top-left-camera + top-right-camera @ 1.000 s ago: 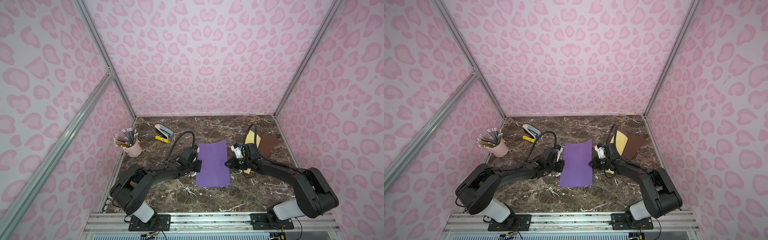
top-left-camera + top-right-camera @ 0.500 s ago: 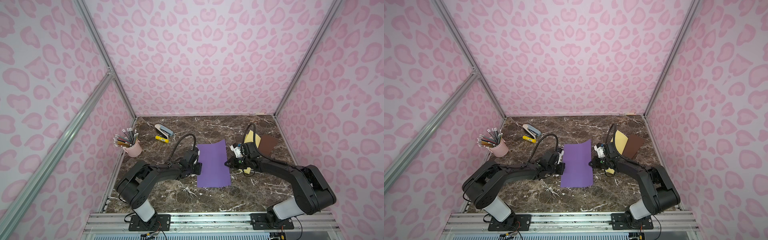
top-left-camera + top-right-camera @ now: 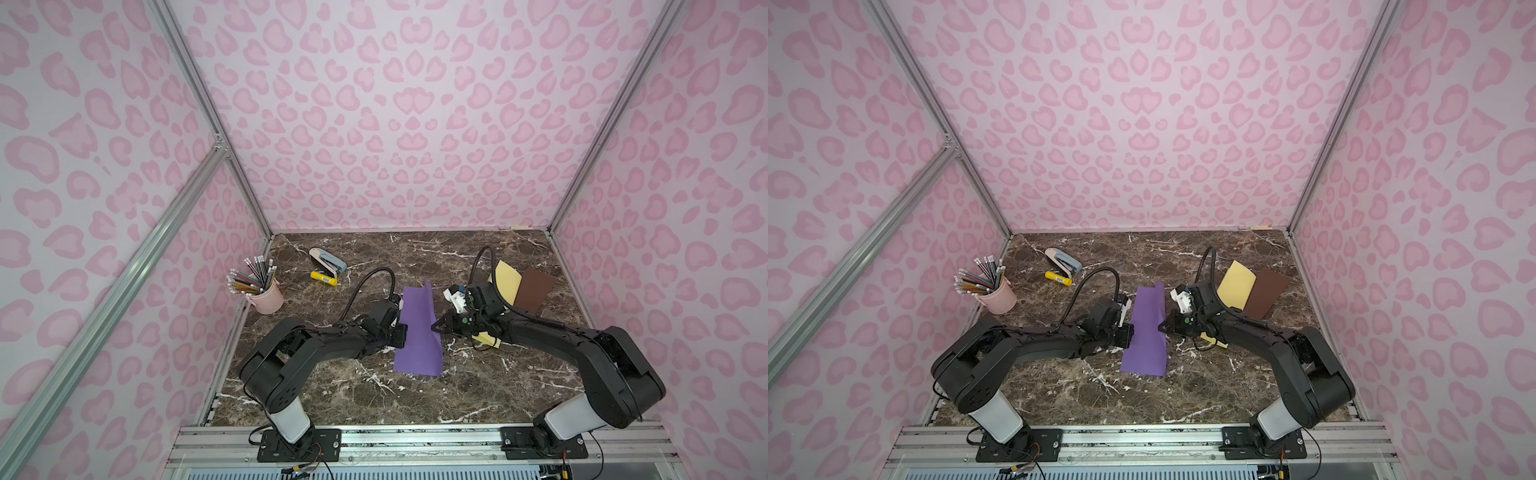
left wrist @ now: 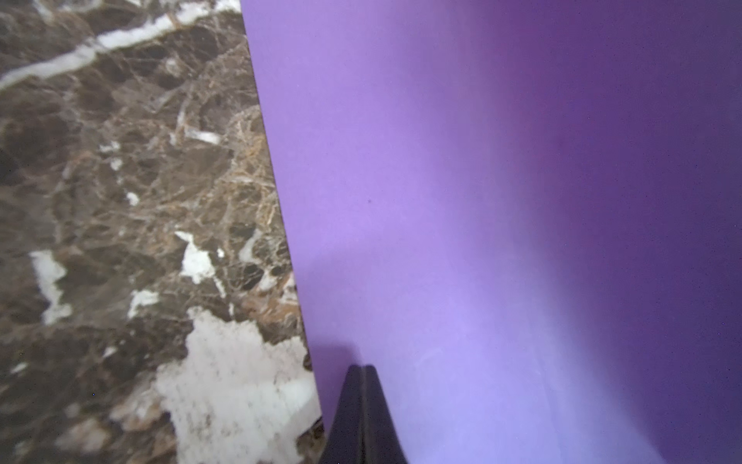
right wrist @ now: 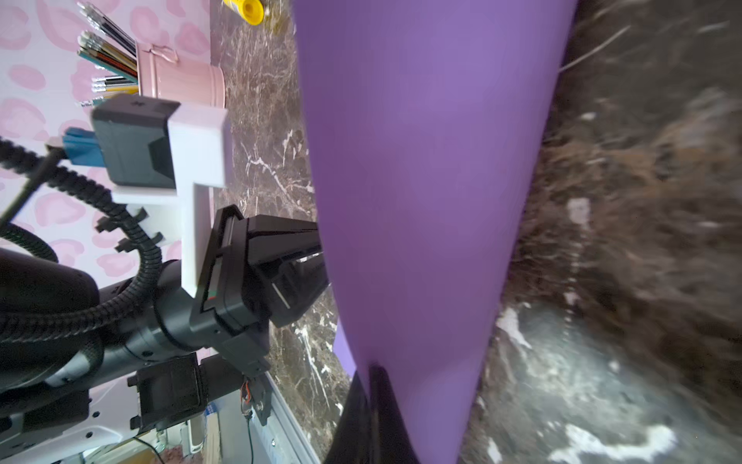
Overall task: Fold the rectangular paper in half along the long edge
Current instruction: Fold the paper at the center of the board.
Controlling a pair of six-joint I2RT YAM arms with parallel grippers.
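- I see a brown marble table point(image 3: 374, 399), walled in by pink spotted panels point(image 3: 395, 124).
- The purple paper point(image 3: 417, 349) lies mid-table, its right long edge raised.
- My left pincer point(image 4: 363, 368) is together over the paper's left edge; my right pincer point(image 3: 435, 326) is clamped on the raised edge.

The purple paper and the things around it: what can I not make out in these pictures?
- Left gripper tips: right wrist view, behind the lifted purple paper.
- Yellow note: both top views, partly under the right arm.
- Marble table: right wrist view, blurred.
- Pencils in the pink cup: both top views, too small to count.
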